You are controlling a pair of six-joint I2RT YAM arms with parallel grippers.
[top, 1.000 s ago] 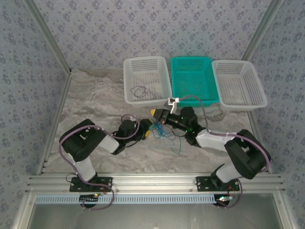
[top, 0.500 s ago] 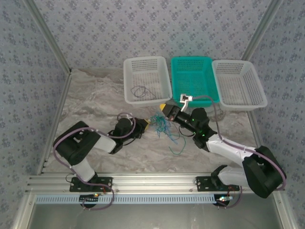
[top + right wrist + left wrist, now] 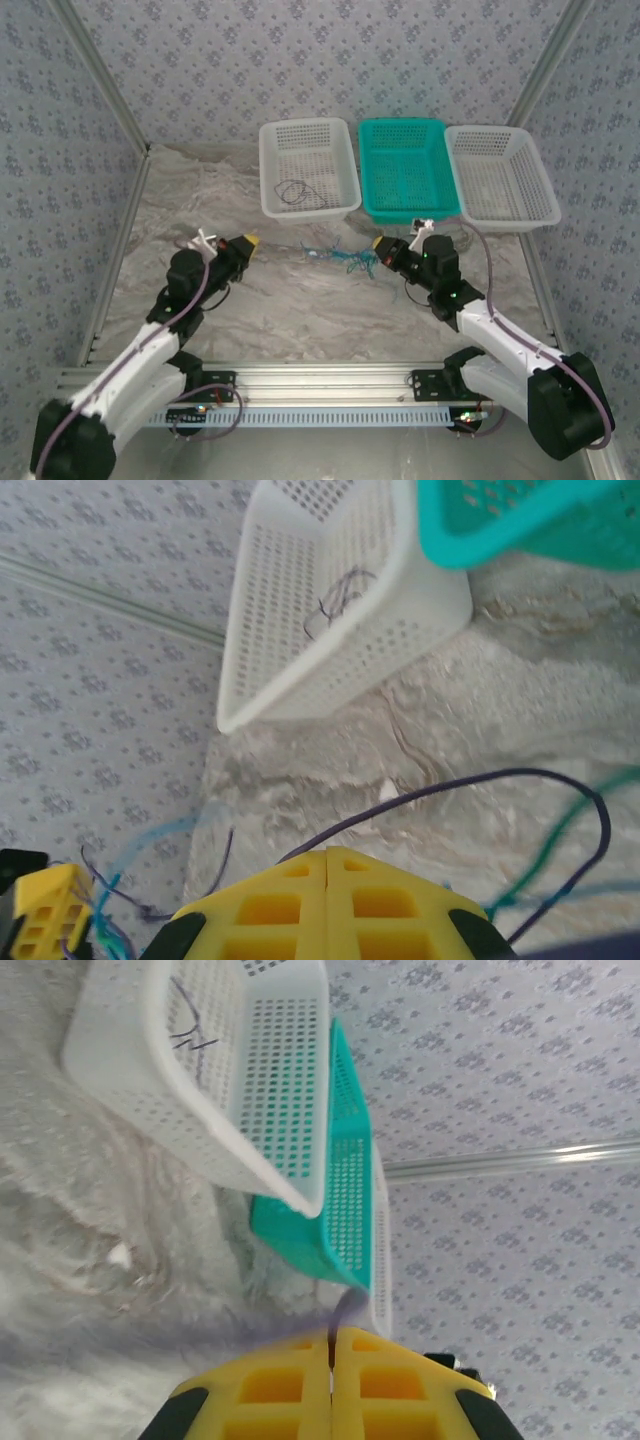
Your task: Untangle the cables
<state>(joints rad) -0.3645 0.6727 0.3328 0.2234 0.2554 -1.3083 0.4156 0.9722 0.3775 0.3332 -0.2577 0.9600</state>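
The cables (image 3: 340,256), thin blue, teal and dark strands, hang stretched in a loose line between my two grippers over the marbled table. My left gripper (image 3: 250,241) is at the left end, shut, and in the left wrist view a dark strand (image 3: 345,1310) comes out from between its yellow fingertips (image 3: 330,1338). My right gripper (image 3: 377,243) is at the right end, also shut; in the right wrist view a dark cable (image 3: 480,780) runs from its tip (image 3: 327,852) and loops to the right beside a teal strand (image 3: 560,830).
Three baskets stand in a row at the back: a white one (image 3: 268,170) holding a single dark cable (image 3: 295,192), a teal one (image 3: 400,123) and another white one (image 3: 500,130). Patterned walls enclose the table.
The left gripper has shut on a strand and drawn back to the left. The right gripper has swung to the right, and the wad between them has been pulled out into a line.
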